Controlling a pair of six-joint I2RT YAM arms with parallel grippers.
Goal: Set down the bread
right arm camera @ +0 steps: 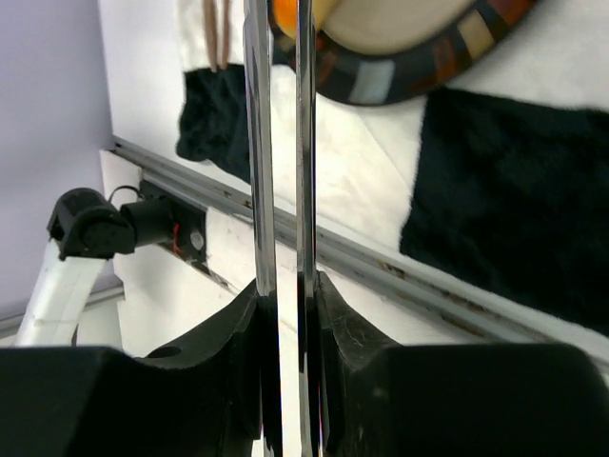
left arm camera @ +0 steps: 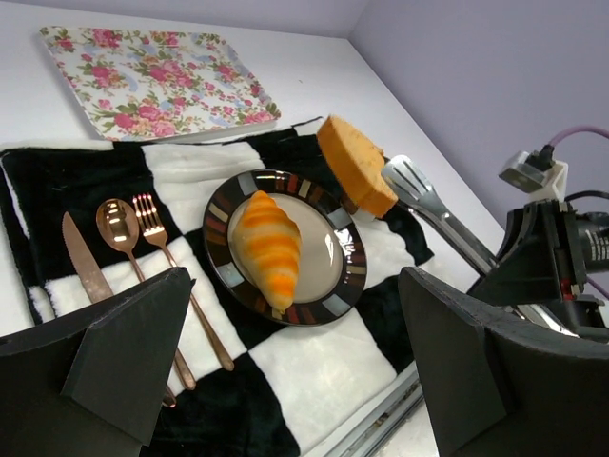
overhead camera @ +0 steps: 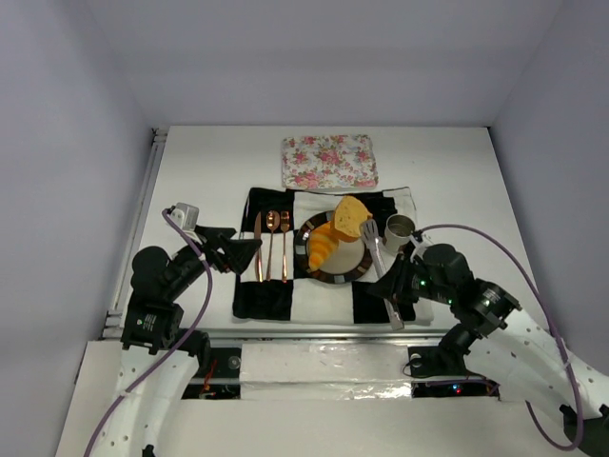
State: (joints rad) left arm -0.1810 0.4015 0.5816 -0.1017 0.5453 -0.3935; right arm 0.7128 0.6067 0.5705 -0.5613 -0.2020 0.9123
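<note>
At the centre of the top view, a striped-rim plate (overhead camera: 335, 278) sits on a black-and-white checked cloth (overhead camera: 257, 297). The croissant (overhead camera: 323, 247) already lies on it, so half the bread looks placed. Over the plate's upper-right rim the bread slice (overhead camera: 351, 217) is pinched in the head of metal tongs (overhead camera: 383, 271). Their handle slants down and right into the right gripper (overhead camera: 400, 286), which is closed on it and squeezes the tongs so that they clamp the slice. A cup (overhead camera: 400, 228) stands just right of the plate, close to the tongs, and probably accounts for the slanted reach. Left of the plate lie a knife (overhead camera: 257, 249), a spoon (overhead camera: 271, 238) and a fork (overhead camera: 284, 243). At middle left the left gripper (overhead camera: 249, 249) hangs beside them, jaws wide apart and empty, apparently kept out of the way. A floral tray (overhead camera: 328, 160) lies beyond the cloth at upper centre. In the left wrist view the slice stands tilted on edge, right of centre in the upper half, at the plate's far rim. Whether it touches that rim I cannot tell. The croissant lies along the plate's middle, leaving bare plate between the two where the slice could go. In the right wrist view the tongs' two arms run up the middle of the frame, close together with a narrow gap, held between the fingers (right arm camera: 209, 381) at the bottom. The slice is out of frame.
</note>
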